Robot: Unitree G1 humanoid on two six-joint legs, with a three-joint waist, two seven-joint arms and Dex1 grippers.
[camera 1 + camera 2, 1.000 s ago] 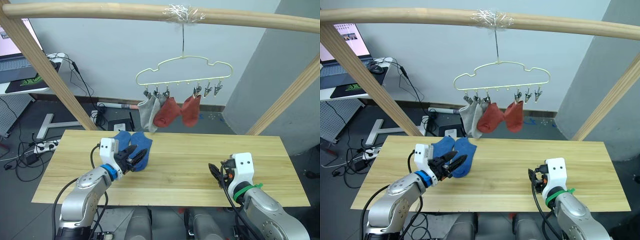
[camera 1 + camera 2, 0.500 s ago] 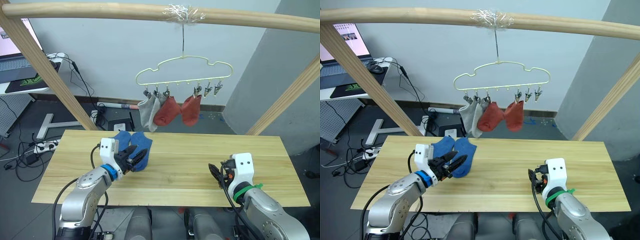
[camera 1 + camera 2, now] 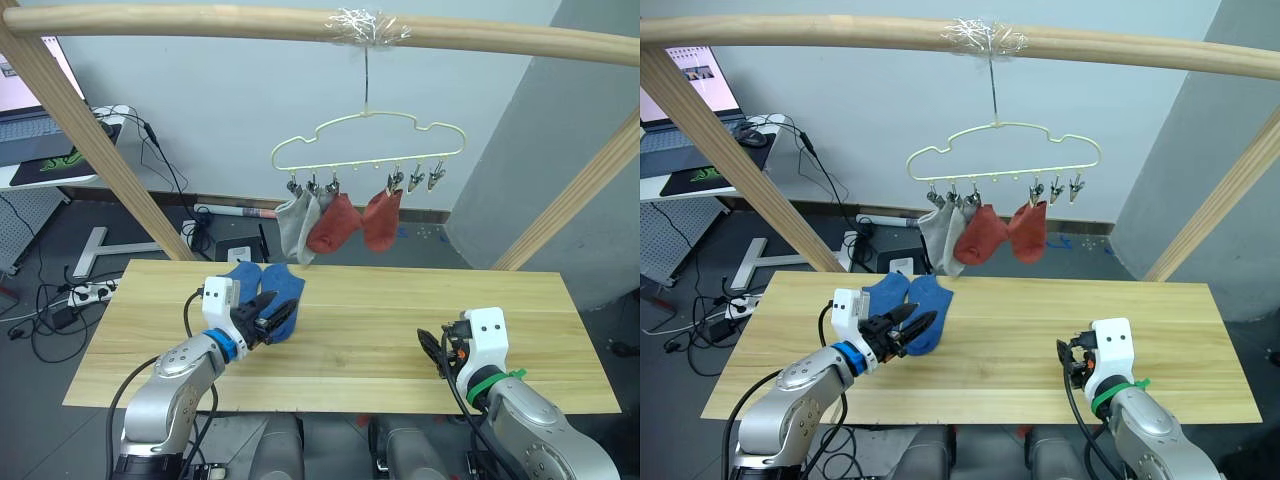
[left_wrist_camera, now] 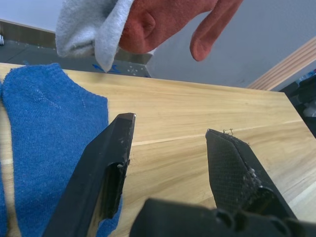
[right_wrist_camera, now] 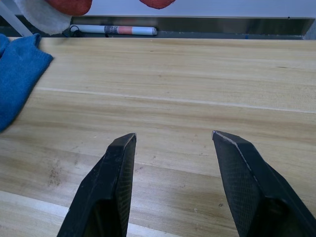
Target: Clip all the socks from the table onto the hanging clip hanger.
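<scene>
Table (image 3: 400, 330): two blue socks (image 3: 268, 295) lay at its left rear.
Clip hanger (image 3: 370, 140): grey and rust-red pairs already clipped.
Left gripper (image 4: 170, 163): fingers spread, empty — poised beside the blue sock, likely about to pinch it.
Right gripper (image 5: 173, 148): partly open, holding nothing.
</scene>
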